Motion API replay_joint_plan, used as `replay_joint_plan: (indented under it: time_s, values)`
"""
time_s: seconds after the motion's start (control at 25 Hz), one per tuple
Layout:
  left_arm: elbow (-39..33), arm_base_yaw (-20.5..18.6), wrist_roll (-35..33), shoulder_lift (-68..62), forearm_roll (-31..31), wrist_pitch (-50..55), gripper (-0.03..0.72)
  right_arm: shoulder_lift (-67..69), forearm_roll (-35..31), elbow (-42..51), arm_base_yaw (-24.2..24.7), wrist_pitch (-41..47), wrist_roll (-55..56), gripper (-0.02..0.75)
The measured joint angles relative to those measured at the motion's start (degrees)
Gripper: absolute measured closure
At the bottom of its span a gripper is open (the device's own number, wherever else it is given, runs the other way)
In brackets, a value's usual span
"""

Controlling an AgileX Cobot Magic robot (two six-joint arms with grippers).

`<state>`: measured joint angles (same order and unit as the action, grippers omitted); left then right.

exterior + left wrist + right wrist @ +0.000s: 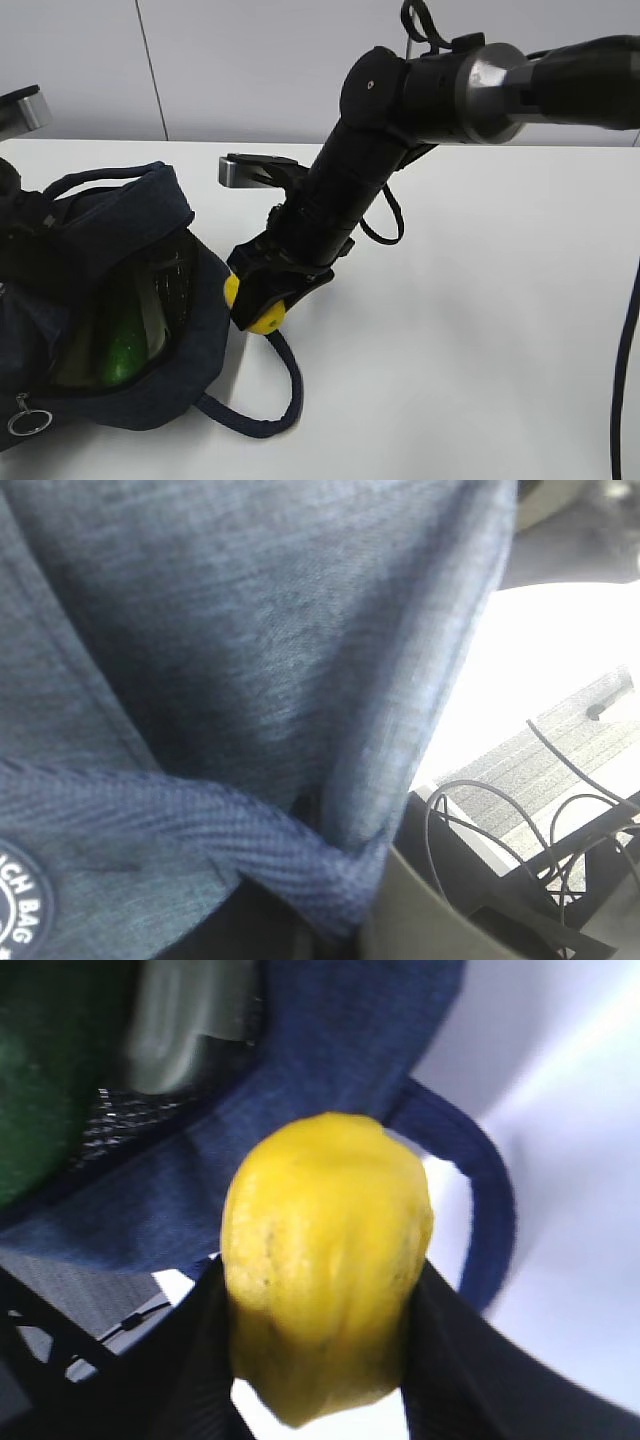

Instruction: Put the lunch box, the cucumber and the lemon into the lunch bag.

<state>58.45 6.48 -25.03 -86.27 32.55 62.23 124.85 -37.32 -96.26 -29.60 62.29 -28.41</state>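
Note:
The navy lunch bag [150, 400] lies at the left with its mouth open toward the middle of the table. Inside it shows the green cucumber [120, 352] [35, 1090], and beside it a pale blurred edge that looks like the lunch box [180, 1020]. My right gripper [258, 300] [320, 1360] is shut on the yellow lemon [266, 322] [325, 1260], low over the table just outside the bag's rim. My left gripper [330, 925] is shut on the bag's fabric [260, 630] where a handle strap [200, 825] joins, at the bag's far left side.
One loop handle [285, 395] lies on the table under the lemon. The zipper's ring pull [28, 420] hangs at the bag's front left. A wrist camera sits on the right arm, another on the left arm at the far left [25, 108]. A cable [628, 370] runs down the right edge.

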Motion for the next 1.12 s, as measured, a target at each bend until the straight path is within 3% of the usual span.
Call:
replay_joint_plan:
  time_s: [0.32, 0.6, 0.92, 1.12]
  values:
    - [0.0, 0.0, -0.08, 0.0, -0.1, 0.37, 0.697, 1.38, -16.51, 0.0, -0.1, -2.34, -9.84, 0.417]
    - [0.0, 0.0, -0.12, 0.0, -0.1, 0.49, 0.697, 3.52, -25.2, 0.0, -1.33, -10.78, -17.56, 0.414]
    - [0.0, 0.0, -0.21, 0.0, -0.19, 0.49, 0.697, 6.75, -33.25, 0.0, -1.9, -15.48, -23.11, 0.261]
    - [0.0, 0.0, -0.21, 0.0, -0.19, 0.49, 0.697, 6.9, -34.0, -0.03, -1.9, -15.48, -24.02, 0.227]
